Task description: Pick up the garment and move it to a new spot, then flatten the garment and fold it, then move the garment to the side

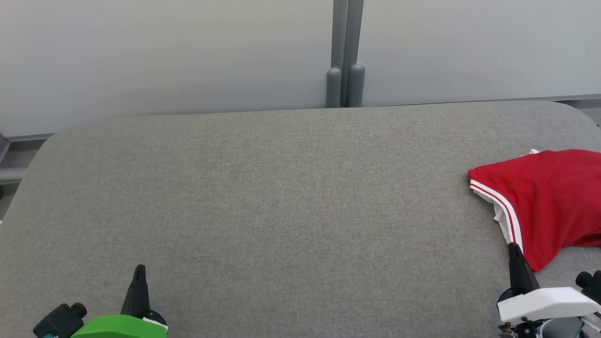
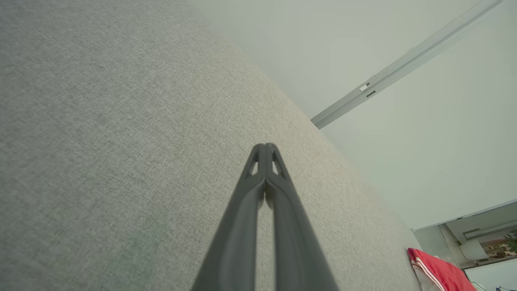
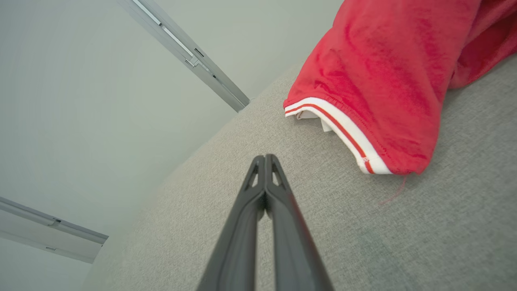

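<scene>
Your right gripper (image 3: pixel 264 157) has its two dark fingers pressed together tip to tip, with nothing between them. It hangs low over the grey fabric-covered table (image 1: pixel 281 197) at the lower right of the head view. Just beyond its tips lies the garment (image 3: pixel 383 76). They are near each other but not touching, since the right wrist view shows a strip of bare table between the tips and the hem.

The garment is red, with a white hem band carrying a thin red stripe, and white lining peeks out under that hem. It sits bunched up at the table's right side, partly cut off by the edge of the head view. A loose red thread (image 3: pixel 391 194) trails from the hem's corner onto the table.

Your left gripper (image 2: pixel 265 146) is likewise closed on nothing. It sits at the lower left over bare table, well apart from the garment — which shows small in the far corner of its wrist view.

Behind the table's rounded far edge stand pale wall panels (image 1: pixel 164 56), joined by a grey double post (image 1: pixel 345 51).
</scene>
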Controlling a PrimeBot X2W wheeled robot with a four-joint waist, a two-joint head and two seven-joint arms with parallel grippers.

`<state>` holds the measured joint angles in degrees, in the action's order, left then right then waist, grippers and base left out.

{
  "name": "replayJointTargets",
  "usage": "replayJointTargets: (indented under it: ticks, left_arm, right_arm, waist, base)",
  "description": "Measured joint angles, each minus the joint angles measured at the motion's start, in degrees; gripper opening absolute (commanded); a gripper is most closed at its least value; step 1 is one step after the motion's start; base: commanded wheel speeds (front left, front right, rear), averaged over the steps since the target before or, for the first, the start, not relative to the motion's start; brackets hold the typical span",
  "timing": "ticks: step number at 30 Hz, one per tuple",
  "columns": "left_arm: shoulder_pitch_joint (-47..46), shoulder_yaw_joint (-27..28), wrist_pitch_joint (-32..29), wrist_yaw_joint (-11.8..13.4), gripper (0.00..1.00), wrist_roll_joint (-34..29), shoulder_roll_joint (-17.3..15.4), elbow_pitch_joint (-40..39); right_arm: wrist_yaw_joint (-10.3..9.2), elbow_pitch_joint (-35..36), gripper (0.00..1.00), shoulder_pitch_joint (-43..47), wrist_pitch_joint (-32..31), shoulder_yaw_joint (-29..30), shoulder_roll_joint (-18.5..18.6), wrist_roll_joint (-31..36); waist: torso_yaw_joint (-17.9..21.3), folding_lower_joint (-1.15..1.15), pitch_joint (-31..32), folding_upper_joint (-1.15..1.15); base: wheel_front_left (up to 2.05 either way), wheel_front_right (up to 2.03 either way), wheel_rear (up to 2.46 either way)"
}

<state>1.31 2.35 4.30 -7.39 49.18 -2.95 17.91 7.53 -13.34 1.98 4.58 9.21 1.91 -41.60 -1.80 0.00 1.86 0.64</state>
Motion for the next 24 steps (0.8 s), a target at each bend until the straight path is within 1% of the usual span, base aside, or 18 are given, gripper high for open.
replayJointTargets:
  ticks: [24]
  left_arm:
    - [-2.6, 1.7, -4.2, 0.0, 0.0, 15.6, 0.0, -1.4]
  right_arm:
    - [-0.05, -0.3, 0.0, -2.9, -3.8, -1.2, 0.3, -18.4]
  waist:
    - [0.5, 0.0, -0.6, 0.0]
  base:
    - [0.0, 0.0, 0.0]
